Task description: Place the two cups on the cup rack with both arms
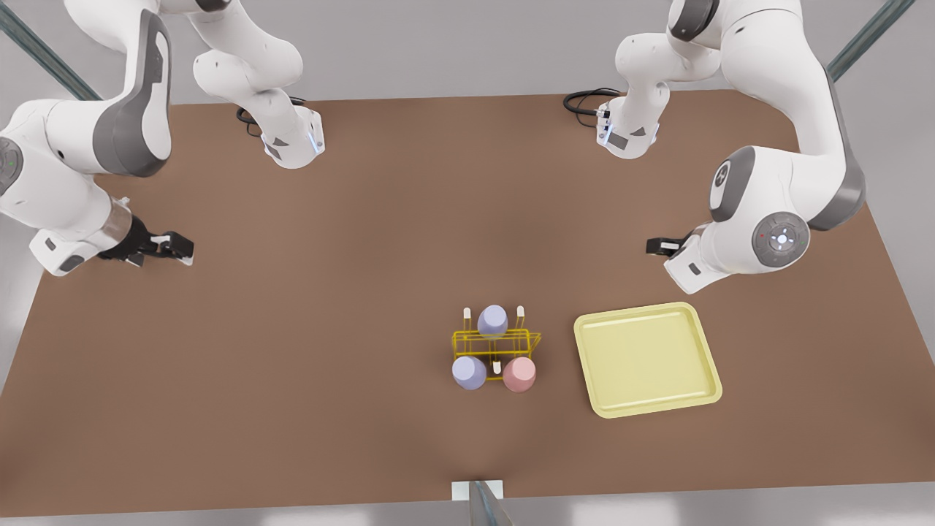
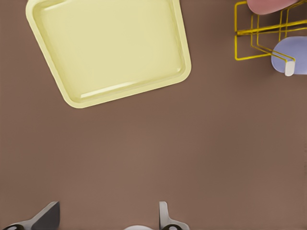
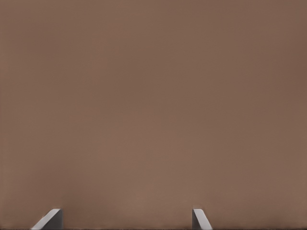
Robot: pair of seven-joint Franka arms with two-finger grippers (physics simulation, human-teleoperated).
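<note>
The yellow wire cup rack (image 1: 498,340) stands on the brown table (image 1: 329,329), a little toward the front view's right of the middle. A pink cup (image 1: 519,374) and a lavender cup (image 1: 468,372) sit upturned on its near pegs. Another lavender cup (image 1: 492,321) sits on a far peg. The left wrist view catches the rack (image 2: 254,45), the pink cup (image 2: 268,5) and a lavender cup (image 2: 293,53). My left gripper (image 1: 655,246) (image 2: 108,224) hangs open at the front view's right, apart from the rack. My right gripper (image 1: 179,248) (image 3: 125,223) is open at the front view's left over bare table.
A pale-yellow flat square tray (image 1: 646,359) (image 2: 108,48) lies just to the rack's right in the front view, below my left gripper. Both arm bases (image 1: 296,142) (image 1: 628,135) stand at the table's far edge with black cables beside them.
</note>
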